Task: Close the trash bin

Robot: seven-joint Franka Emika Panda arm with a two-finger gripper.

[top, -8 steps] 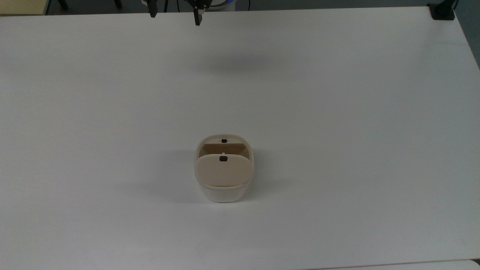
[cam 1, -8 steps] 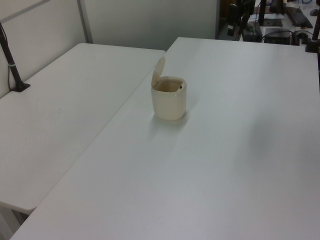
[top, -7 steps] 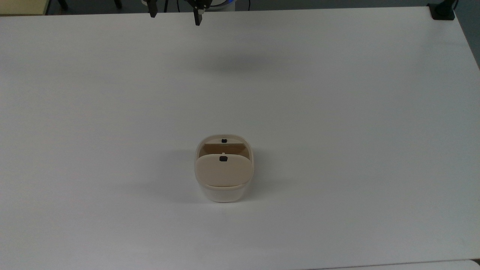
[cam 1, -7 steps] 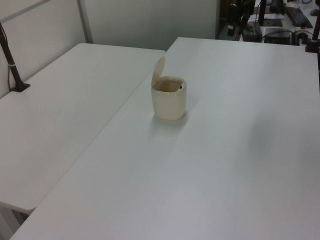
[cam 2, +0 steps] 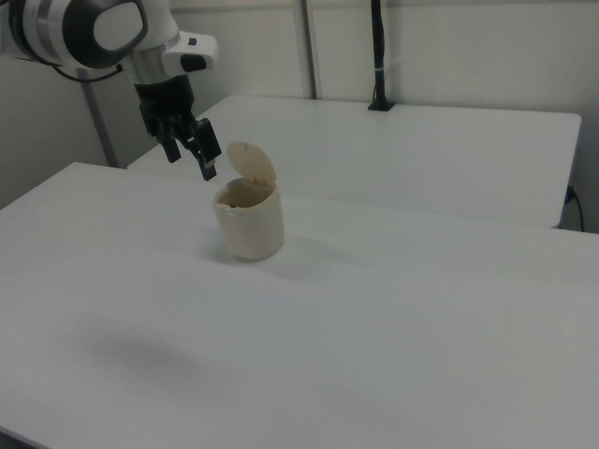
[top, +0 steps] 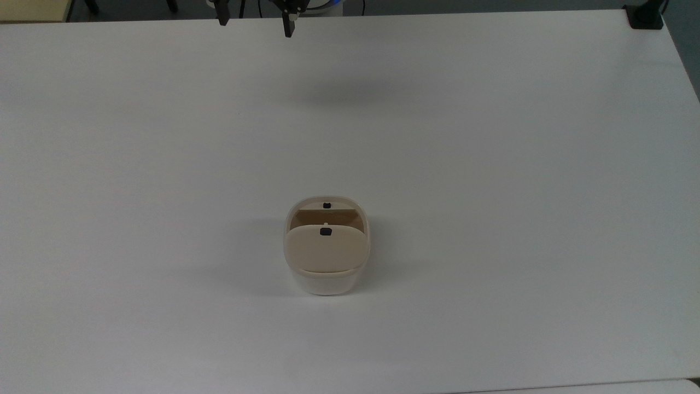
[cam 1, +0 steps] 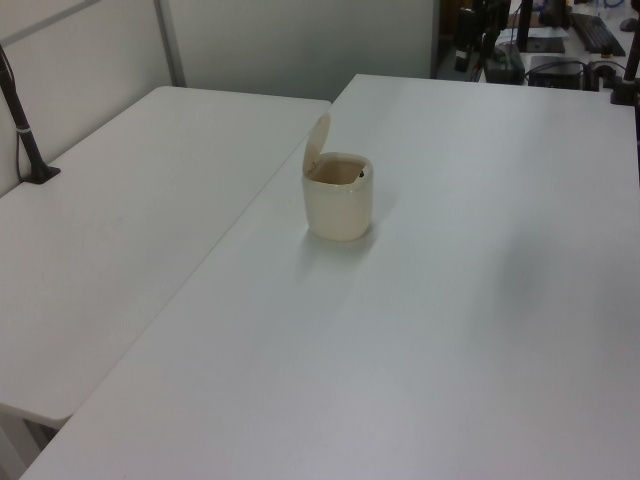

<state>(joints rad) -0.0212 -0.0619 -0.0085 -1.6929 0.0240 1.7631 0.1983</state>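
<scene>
The trash bin is a small cream-white tub standing on the white table, a little below the middle of the top view. Its flat beige lid with a small black button is hinged up, so the bin's mouth stands uncovered. The left view shows the bin with its lid raised on the left view's left. In the right view the lid stands up behind the bin. My gripper hangs open and empty at the table's far edge, well apart from the bin; the right view has the gripper up and left of the lid.
A second white table adjoins this one on the left view's left. A black post is clamped at its far side, and the same post rises at the back in the right view. Another black clamp sits at the top view's upper right corner.
</scene>
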